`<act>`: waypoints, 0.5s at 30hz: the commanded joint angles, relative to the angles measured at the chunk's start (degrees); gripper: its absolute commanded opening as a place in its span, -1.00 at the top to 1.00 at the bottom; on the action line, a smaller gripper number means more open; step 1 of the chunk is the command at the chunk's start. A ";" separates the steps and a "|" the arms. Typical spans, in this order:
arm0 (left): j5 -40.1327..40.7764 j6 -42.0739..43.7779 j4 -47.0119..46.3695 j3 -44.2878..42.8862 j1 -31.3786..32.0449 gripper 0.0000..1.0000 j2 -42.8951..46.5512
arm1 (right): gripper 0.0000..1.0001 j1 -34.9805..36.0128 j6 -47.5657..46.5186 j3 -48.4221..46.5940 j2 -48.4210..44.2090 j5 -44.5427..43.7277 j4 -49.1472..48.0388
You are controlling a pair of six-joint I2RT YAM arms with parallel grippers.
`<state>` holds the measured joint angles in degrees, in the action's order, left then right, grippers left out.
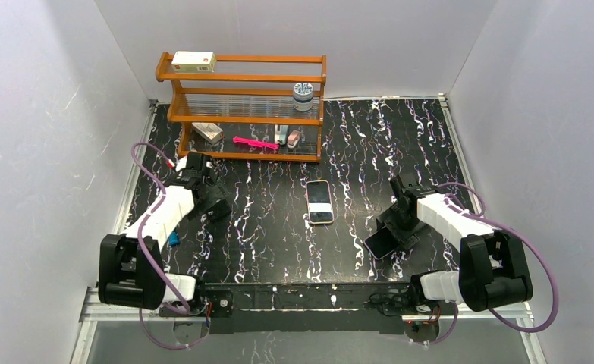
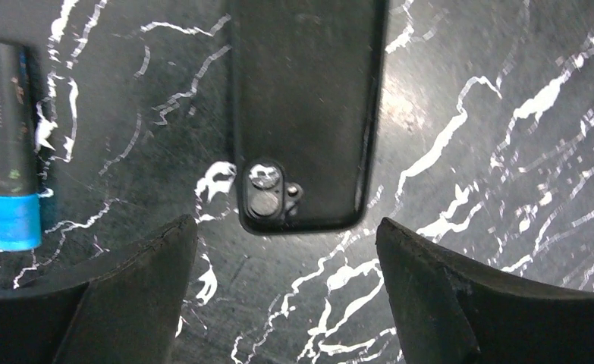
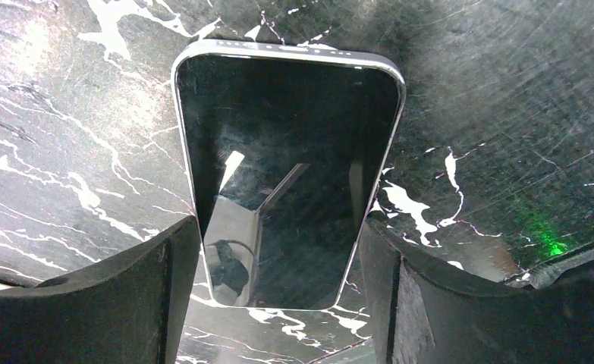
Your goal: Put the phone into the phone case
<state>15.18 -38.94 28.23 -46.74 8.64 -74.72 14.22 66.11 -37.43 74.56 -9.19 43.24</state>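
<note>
The phone case [image 2: 305, 98] is a thin black shell lying flat on the marbled table, its camera cut-out toward my left gripper [image 2: 284, 224]. That gripper is open and empty, its fingertips just short of the case's near end. In the top view the left gripper [image 1: 212, 199] hangs over the table's left side and hides the case. The phone [image 3: 286, 174], with a dark glossy screen and a silvery edge, sits tilted between the fingers of my right gripper [image 3: 278, 250], which press on its two long edges. The top view shows the right gripper [image 1: 394, 227] holding the phone [image 1: 379, 245] at the right front.
A second phone [image 1: 319, 201] with a pinkish-gold rim and lit screen lies mid-table. A wooden shelf [image 1: 240, 106] with small items stands at the back left. A black tube with a blue cap [image 2: 1, 152] lies left of the case. White walls close in three sides.
</note>
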 commanded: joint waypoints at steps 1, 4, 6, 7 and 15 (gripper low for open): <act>0.29 1.11 -1.48 -0.11 -4.12 -0.68 -1.53 | -0.25 0.23 -2.73 2.48 1.41 -0.36 -8.73; -1.85 1.77 -2.27 0.33 -7.18 -0.62 -2.95 | -0.24 0.28 -3.09 2.75 0.96 -0.20 -9.17; -3.38 2.11 -2.52 0.33 -8.50 -0.58 -4.43 | -0.24 0.24 -3.68 2.70 0.93 -0.04 -9.42; -4.55 2.18 -2.94 0.21 -8.55 -0.57 -5.24 | -0.24 0.28 -4.04 2.58 0.93 0.05 -9.61; -7.23 3.82 -3.12 -1.55 -10.46 -0.27 -11.41 | -0.22 0.25 -6.04 2.49 0.26 0.49 -10.77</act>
<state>9.47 -36.18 24.47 -46.96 -1.50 -85.43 14.26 60.90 -37.32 74.13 -8.14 41.87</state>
